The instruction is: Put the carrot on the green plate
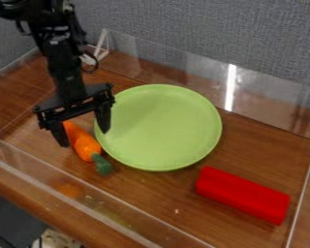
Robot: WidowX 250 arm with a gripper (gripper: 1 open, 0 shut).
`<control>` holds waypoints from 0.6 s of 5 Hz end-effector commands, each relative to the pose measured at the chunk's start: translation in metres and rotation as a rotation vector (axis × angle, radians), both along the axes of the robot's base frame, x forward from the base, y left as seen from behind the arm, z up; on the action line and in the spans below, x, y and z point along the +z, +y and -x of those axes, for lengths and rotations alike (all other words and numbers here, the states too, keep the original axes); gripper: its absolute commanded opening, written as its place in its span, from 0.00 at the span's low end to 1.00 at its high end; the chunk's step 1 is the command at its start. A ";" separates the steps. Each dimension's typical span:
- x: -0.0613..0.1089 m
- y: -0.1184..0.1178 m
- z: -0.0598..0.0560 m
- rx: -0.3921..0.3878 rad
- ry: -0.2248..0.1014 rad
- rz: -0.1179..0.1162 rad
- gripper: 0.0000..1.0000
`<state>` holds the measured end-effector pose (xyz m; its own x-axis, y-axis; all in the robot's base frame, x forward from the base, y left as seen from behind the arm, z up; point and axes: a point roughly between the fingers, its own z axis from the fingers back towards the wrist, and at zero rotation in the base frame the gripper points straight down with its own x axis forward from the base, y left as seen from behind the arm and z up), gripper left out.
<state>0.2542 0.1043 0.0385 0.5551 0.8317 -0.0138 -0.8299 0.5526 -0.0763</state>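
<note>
The orange carrot [85, 145] lies on the wooden table just left of the green plate [165, 126], its dark green stub end [104, 166] pointing toward the front. My gripper [77, 124] points straight down over the carrot's far end, open wide. One fingertip stands left of the carrot and the other near the plate's left rim. Nothing is held between the fingers. The plate holds nothing.
A red rectangular block [243, 194] lies at the front right of the plate. Clear plastic walls [235, 82] enclose the wooden table on all sides, with the front wall close to the carrot.
</note>
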 end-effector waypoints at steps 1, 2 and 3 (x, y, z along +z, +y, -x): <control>0.005 0.010 -0.006 -0.026 -0.044 -0.020 1.00; -0.002 0.000 -0.004 -0.059 -0.052 -0.025 1.00; -0.005 -0.012 -0.002 -0.099 -0.063 -0.034 1.00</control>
